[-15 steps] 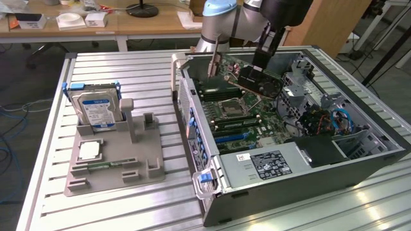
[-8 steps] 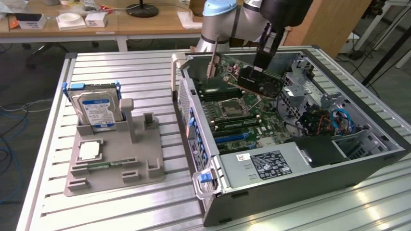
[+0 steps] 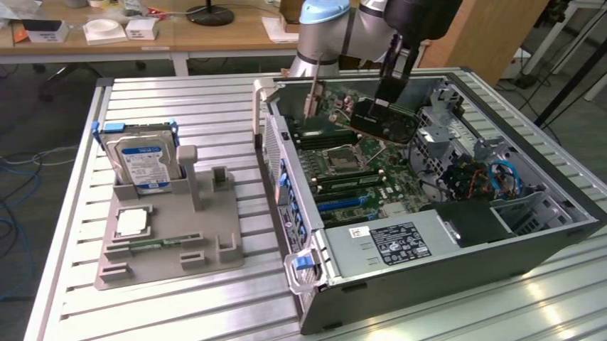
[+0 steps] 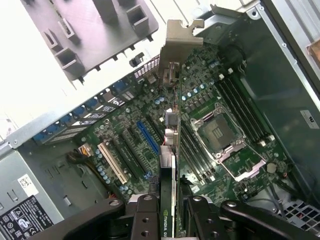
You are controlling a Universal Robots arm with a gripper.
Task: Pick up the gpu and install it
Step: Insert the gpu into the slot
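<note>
Room stands open above the motherboard [image 3: 379, 174] around the gpu [image 3: 387, 124], hemmed by drive cage [image 3: 446, 128] and power supply [image 3: 389, 245].

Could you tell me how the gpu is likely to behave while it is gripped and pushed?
The gpu looks like a thin rigid card, so it is probably stiff, though it might crack if pushed askew. Its metal bracket probably makes one end heavier, so it may tilt in the gripper.

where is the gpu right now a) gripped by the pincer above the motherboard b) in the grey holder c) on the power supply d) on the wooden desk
a, the pincer clamps the gpu edge-on over the motherboard inside the open case.
</note>
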